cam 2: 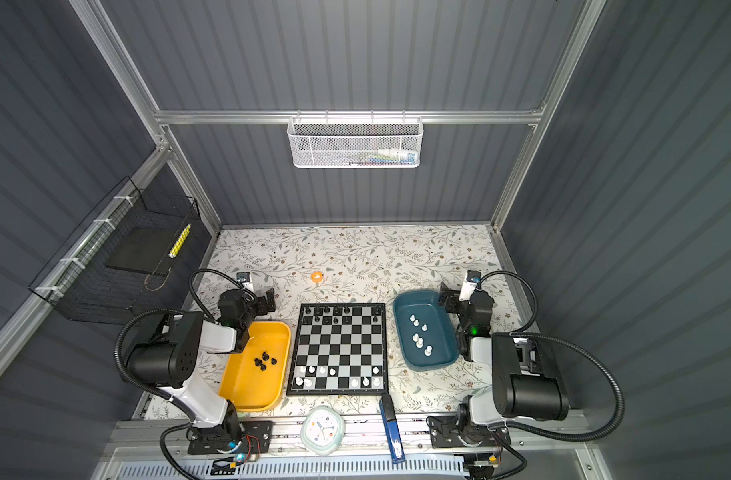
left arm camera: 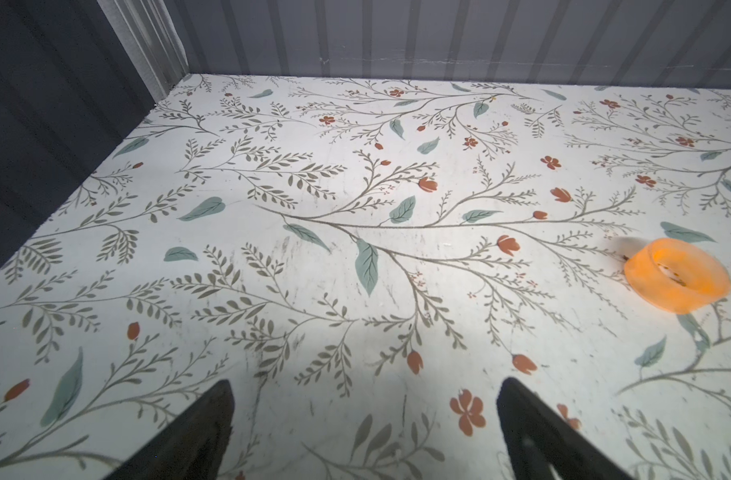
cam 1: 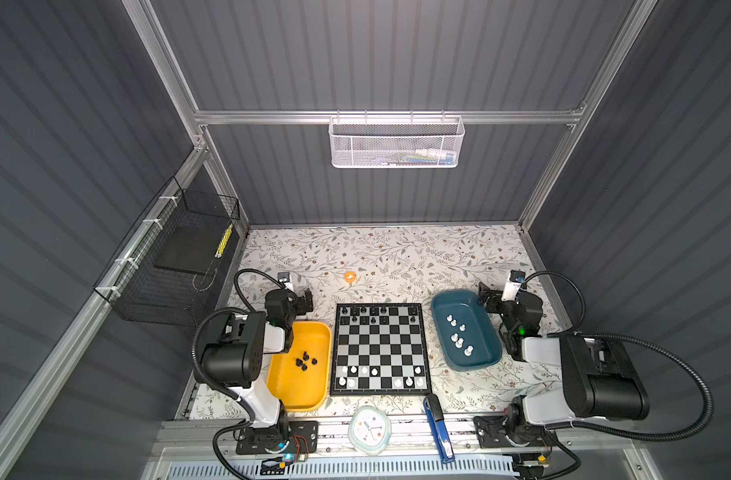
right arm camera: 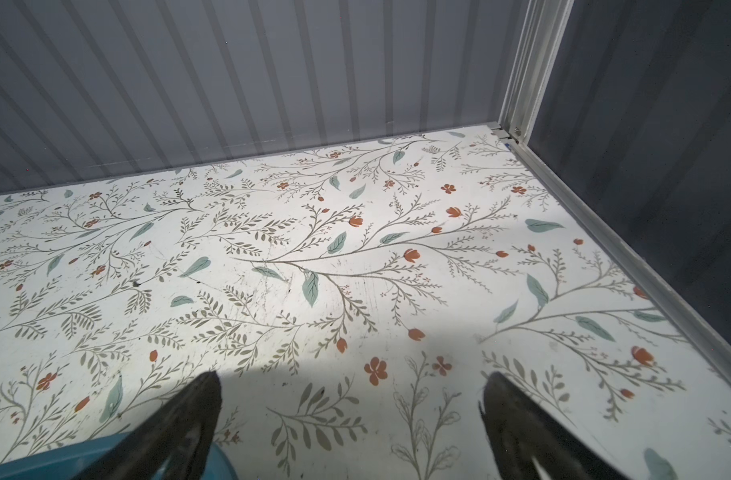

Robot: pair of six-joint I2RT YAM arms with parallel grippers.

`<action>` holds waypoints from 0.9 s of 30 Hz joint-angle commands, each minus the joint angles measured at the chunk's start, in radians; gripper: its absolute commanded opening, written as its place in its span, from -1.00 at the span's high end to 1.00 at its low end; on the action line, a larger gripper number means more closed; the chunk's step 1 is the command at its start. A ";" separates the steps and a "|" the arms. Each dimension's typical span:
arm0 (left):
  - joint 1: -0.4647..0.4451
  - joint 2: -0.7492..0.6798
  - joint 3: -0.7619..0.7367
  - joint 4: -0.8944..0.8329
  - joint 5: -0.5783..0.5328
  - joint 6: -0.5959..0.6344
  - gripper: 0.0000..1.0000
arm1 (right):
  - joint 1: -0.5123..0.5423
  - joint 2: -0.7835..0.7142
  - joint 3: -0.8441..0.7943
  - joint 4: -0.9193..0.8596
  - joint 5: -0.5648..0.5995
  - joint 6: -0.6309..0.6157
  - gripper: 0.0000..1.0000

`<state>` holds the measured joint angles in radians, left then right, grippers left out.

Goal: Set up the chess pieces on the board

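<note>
Here, board (cam 1: 380,349) between left hand (cam 1: 307,300) and right hand (cam 1: 483,296), touching neither.

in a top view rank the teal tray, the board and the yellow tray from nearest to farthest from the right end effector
1. teal tray: right side, just beside the right end effector.
2. board: in the middle.
3. yellow tray: left side, beyond the board.

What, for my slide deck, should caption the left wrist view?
Open left gripper above the floral tabletop, empty, with an orange ring nearby.
</note>
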<state>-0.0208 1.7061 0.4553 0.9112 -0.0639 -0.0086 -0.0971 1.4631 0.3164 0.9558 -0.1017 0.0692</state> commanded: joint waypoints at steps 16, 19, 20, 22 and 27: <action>-0.006 -0.146 0.139 -0.332 0.008 0.025 -0.99 | 0.008 -0.255 0.032 -0.225 0.063 0.011 -0.98; -0.005 -0.163 0.175 -0.412 0.011 0.052 -0.99 | 0.021 -0.319 0.061 -0.345 0.074 0.012 -0.98; -0.005 -0.169 0.191 -0.449 0.002 0.058 -0.99 | 0.028 -0.336 0.071 -0.382 0.075 0.012 -0.98; -0.005 -0.183 0.233 -0.544 -0.003 0.085 -0.99 | 0.045 -0.396 0.112 -0.504 0.109 0.029 -0.98; -0.005 -0.239 0.306 -0.722 -0.019 0.152 -0.99 | 0.084 -0.475 0.285 -0.878 0.163 0.134 -0.98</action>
<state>-0.0208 1.5169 0.7136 0.3565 -0.0727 0.0772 -0.0326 1.0267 0.4995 0.3672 0.0067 0.1211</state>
